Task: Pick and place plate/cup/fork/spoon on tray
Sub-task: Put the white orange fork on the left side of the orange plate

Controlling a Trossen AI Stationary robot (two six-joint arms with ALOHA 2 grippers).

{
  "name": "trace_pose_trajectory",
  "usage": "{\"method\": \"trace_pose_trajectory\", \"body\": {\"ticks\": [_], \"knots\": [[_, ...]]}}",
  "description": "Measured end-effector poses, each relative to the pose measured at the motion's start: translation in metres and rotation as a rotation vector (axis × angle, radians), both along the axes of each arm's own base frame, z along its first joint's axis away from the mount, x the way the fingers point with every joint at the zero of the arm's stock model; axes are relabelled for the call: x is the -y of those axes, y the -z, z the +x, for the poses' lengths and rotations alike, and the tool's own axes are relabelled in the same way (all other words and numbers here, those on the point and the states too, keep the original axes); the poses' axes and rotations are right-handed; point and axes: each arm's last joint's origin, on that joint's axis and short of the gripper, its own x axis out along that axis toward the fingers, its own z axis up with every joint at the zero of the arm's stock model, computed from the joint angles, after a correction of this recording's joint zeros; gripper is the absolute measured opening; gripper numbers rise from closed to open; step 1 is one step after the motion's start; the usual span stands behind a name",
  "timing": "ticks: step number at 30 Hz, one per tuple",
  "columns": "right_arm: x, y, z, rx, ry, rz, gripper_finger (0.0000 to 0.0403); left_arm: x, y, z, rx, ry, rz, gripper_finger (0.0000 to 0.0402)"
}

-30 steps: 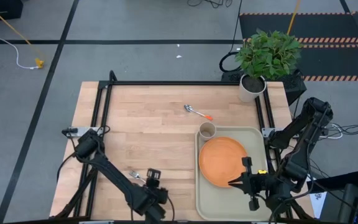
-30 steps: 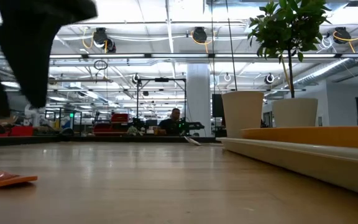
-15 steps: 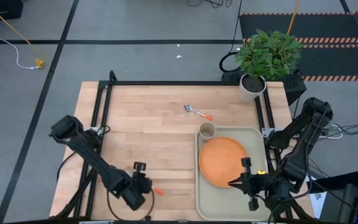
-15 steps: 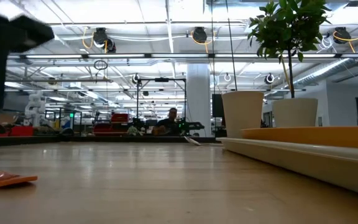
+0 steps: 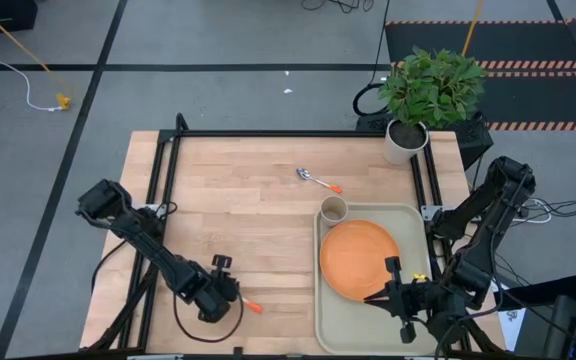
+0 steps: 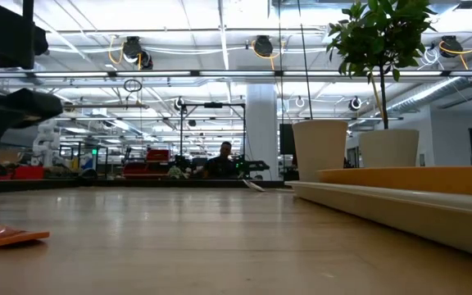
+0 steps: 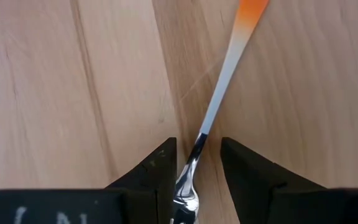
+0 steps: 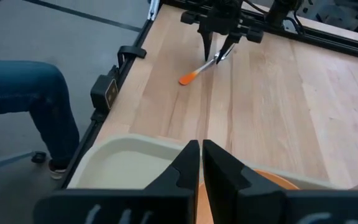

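the left hand (image 5: 220, 291) stood low at the near-left of the counter (image 5: 238, 200), its fingers (image 7: 157, 171) narrowly parted astride the neck of the fork (image 7: 219, 87), which lay flat on the wood; whether the pads actually touched the metal could not be told. a second earlier the same hand had been a little further right, with the orange handle hidden beneath it; since then the arm had swung left and drawn back, and the handle now showed just to the right of the hand in the high view. the shift looked like a re-alignment for a grasp rather than a lift, so the fork was judged not yet picked up.

the right hand (image 5: 393, 292) waited over the near part of the tray (image 5: 340, 330), fingers nearly together and holding nothing. the plate (image 5: 360, 260) and the cup (image 5: 333, 209) already sat on the tray, the cup just beyond the plate. the spoon (image 5: 318, 181) remained on the bare counter, beyond the tray and well apart from the fork. a potted plant (image 5: 423, 95) stood at the far-right corner. two of the four items thus appeared still to be placed.
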Motion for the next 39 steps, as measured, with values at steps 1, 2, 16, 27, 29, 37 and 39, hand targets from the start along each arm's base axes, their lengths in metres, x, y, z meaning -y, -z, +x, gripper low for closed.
{"method": "trace_pose_trajectory", "body": {"ticks": [1, 2, 16, 27, 29, 37, 39], "knots": [[0.000, 0.000, 0.000, 0.000, 0.000, 0.000, 0.0011, -0.001, 0.001, 0.000, 0.005, -0.003, -0.003, 0.0131], [0.000, 0.000, 0.000, 0.000, 0.000, 0.000, 0.0011, -0.001, 0.002, 0.000, 0.013, -0.005, -0.004, 0.0131], [0.000, 0.000, 0.000, 0.000, 0.001, -0.001, 0.0011, -0.001, 0.004, 0.005, 0.067, -0.060, -0.049, 0.0011], [-0.002, 0.001, -0.001, -0.054, -0.068, 0.018, 0.0011, 0.012, -0.044, 0.042, 0.213, -0.101, -0.097, 0.0008], [-0.002, 0.002, -0.002, -0.067, -0.080, 0.029, 0.0011, 0.014, -0.061, 0.052, 0.269, -0.089, -0.082, 0.0009], [-0.001, -0.004, -0.011, -0.096, -0.106, 0.092, 0.0011, 0.010, -0.120, 0.087, 0.478, -0.087, -0.038, 0.0006], [0.001, -0.008, -0.015, -0.094, -0.105, 0.121, 0.0011, 0.005, -0.129, 0.093, 0.505, -0.097, -0.030, 0.0006]]}}
